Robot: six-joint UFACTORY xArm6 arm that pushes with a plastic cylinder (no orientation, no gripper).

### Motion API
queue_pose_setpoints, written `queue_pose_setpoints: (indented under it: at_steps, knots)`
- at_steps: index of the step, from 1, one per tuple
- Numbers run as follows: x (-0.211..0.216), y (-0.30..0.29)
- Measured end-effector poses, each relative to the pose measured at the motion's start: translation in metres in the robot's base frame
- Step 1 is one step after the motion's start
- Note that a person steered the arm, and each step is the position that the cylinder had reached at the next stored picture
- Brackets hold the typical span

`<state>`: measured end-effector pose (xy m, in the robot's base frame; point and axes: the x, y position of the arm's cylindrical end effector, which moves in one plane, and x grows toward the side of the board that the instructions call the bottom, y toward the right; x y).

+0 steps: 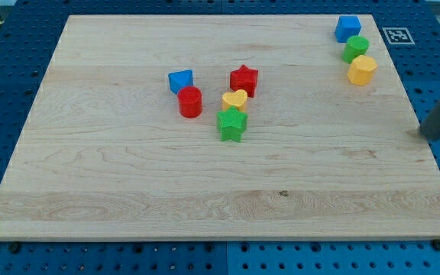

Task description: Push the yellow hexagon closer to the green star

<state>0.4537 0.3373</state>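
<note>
Our tip [425, 135] sits at the bench's [128, 191] right edge, well apart from every block.

Nearest us, the green star [232, 124] touches the yellow heart [234, 99], with the red cylinder [190, 101], red star [244, 79] and blue block [180, 80] beyond. Far at top right we see the yellow hexagon [362, 69], then the green block [355, 49] and blue cube [347, 28]. We carry no claw, so nothing is grasped.
</note>
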Motion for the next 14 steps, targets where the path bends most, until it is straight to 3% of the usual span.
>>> queue_pose_setpoints:
  at_steps: [1, 2, 3, 4, 5, 8, 12, 13, 14]
  knots:
    - [-0.042, 0.007]
    - [-0.125, -0.025]
    - [-0.178, -0.062]
    - [-0.171, -0.096]
    - [-0.133, -0.102]
    - [-0.103, -0.101]
    - [0.038, -0.078]
    - [0.058, -0.077]
    - [0.043, -0.068]
